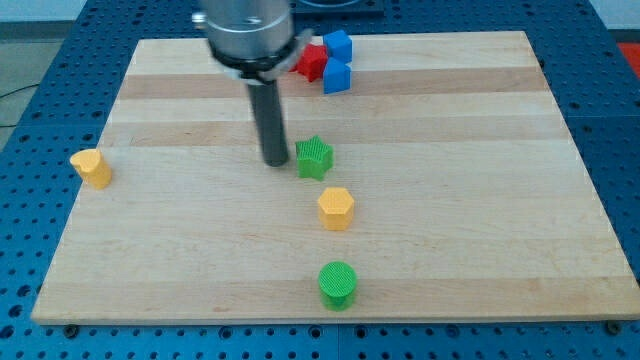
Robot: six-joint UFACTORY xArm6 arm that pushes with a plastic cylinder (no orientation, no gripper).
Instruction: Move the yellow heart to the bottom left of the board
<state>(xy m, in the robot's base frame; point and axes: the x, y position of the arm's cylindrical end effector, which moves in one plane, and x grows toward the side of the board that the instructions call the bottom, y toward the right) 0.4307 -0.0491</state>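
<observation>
The yellow heart sits at the board's left edge, about halfway down the view. My tip rests on the board near the middle, just left of the green star and nearly touching it. The tip is far to the right of the yellow heart. A yellow hexagon block lies below and right of the tip. A green round block lies near the board's bottom edge.
Two red blocks and two blue blocks cluster at the board's top centre, partly behind the arm's body. The wooden board lies on a blue perforated table.
</observation>
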